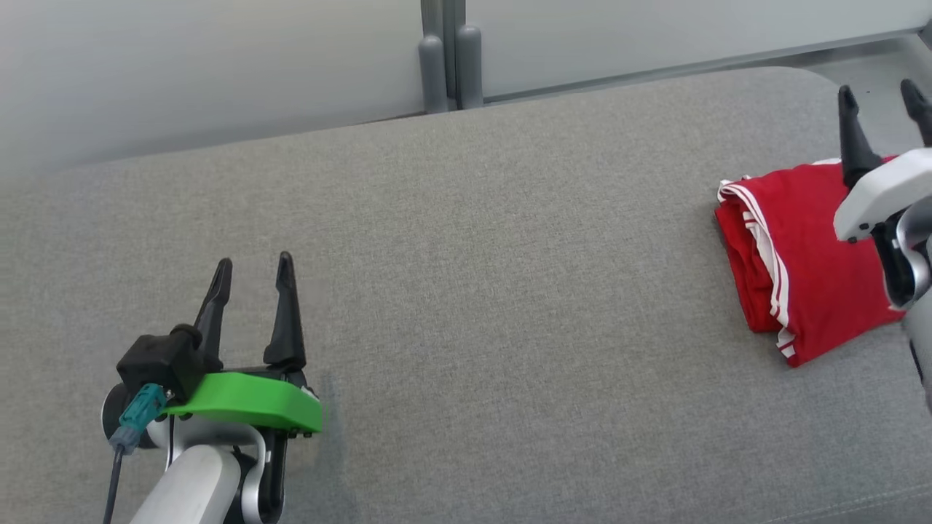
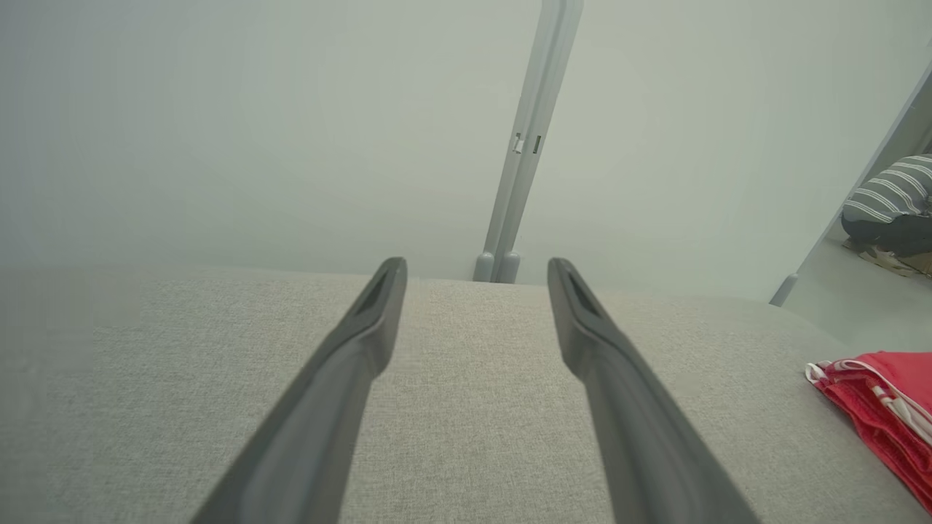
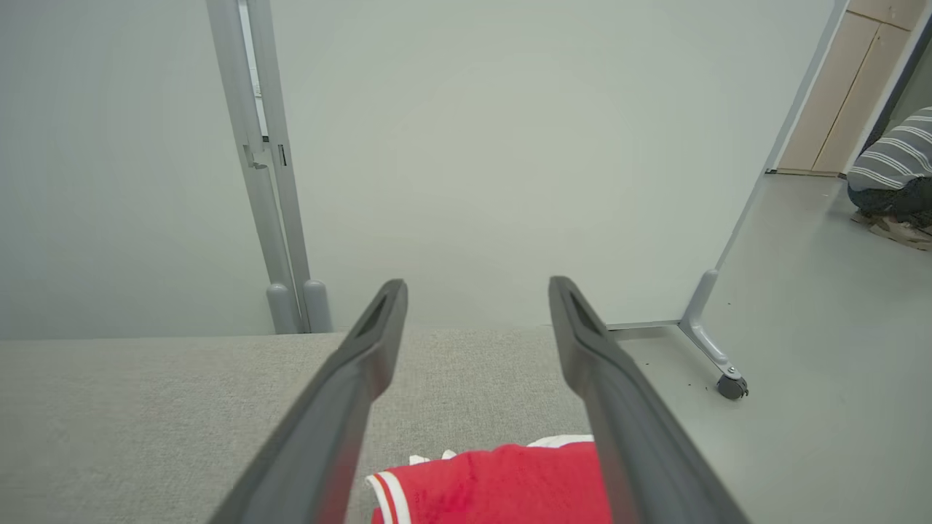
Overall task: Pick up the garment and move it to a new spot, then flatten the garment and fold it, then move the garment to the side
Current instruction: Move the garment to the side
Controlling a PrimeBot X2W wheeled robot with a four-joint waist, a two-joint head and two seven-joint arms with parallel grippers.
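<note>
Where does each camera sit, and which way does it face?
Head view: on the head, looking down at the grey cushion and red garment; left gripper and right gripper show, both open.
Left wrist view: on the left wrist, along its fingers, across the cushion toward the partition.
Right wrist view: on the right wrist, looking over the garment, fingers toward the partition.
Shared by wrist views: partition post, person in stripes.

The left claw (image 1: 255,263) has two long, dark, tapering fingers (image 1: 286,320) rising from a bright green plate (image 1: 251,400), beside a black block (image 1: 156,364) with a teal plug (image 1: 138,415) and dark cable (image 1: 113,487), on a pale forearm (image 1: 193,487). The right claw (image 1: 877,91) has matching fingers and a white shell (image 1: 885,189).
</note>
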